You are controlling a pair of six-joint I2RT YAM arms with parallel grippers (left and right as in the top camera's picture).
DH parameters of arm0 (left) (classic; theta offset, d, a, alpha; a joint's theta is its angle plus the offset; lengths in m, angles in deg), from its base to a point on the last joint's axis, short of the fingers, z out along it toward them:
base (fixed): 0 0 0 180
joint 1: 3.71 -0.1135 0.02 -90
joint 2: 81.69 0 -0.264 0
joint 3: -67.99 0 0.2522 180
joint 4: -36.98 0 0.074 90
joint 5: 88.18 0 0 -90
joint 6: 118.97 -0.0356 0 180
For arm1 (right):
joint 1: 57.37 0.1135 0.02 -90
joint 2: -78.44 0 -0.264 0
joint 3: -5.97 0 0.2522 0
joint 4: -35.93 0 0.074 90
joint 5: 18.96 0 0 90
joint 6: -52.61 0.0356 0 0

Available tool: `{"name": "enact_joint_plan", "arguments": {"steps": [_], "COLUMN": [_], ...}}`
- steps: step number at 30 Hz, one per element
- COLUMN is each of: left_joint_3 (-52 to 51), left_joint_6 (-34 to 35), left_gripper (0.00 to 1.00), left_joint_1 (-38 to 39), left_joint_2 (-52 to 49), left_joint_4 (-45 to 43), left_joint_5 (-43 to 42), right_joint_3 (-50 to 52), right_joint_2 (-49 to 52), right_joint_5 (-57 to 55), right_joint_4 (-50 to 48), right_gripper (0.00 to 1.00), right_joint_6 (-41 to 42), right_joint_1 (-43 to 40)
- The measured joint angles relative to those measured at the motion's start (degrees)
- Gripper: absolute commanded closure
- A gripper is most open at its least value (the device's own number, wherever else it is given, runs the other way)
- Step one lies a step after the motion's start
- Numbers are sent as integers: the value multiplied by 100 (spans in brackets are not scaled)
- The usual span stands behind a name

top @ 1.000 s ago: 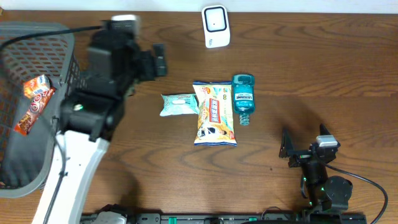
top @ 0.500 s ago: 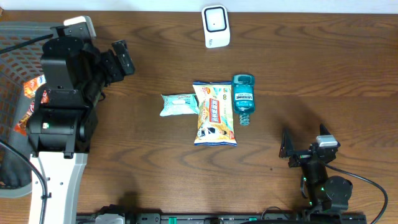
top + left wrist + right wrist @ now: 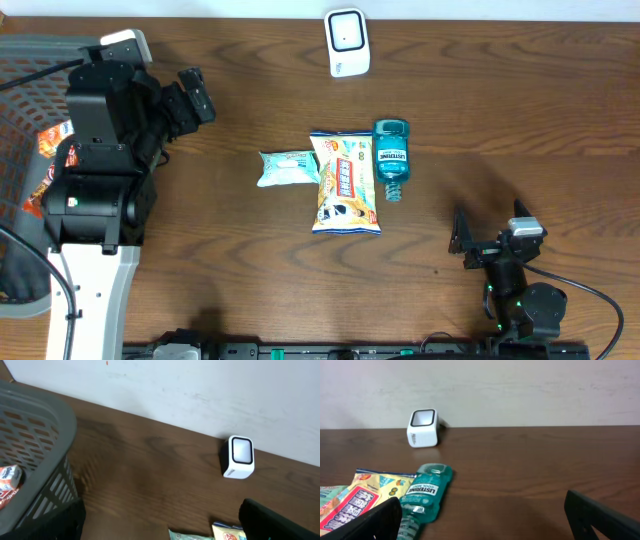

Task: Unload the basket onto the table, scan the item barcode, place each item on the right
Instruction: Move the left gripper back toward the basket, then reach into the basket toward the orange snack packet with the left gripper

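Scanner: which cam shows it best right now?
Left wrist: the scanner shows whole, window face and side both clear. Right wrist also has the scanner whole, beyond the mouthwash bottle. Overhead sees it from above, smaller.

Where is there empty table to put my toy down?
Widest bare wood: the right side, beyond the bottle and scanner. Also the near strip below the snack bag. Crowded: the middle, where packet, snack bag and bottle lie side by side, and the left by the basket.
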Motion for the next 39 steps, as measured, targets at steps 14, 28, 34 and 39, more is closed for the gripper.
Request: {"name": "enact_joint_plan", "arguments": {"steps": [14,28,34,39], "left_joint_3": [0,0,4,7], "left_joint_6": [634,1325,1998,2874], "left_gripper": [2,2,2,2], "left_joint_1": [-1047,-3145,-3779,-4319], "left_joint_2": [509,857,203,-796], "left_joint_4": [249,116,323,894], "left_joint_5": [-2,-4,-7,-7], "right_joint_3": [0,0,0,0], "right_joint_2": [0,0,0,0], "right_joint_5": [0,0,0,0], "right_joint_4": [2,2,0,0], "right_gripper": [1,1,1,1], "right_joint_6": [0,0,0,0], "right_joint_1": [0,0,0,0]}}
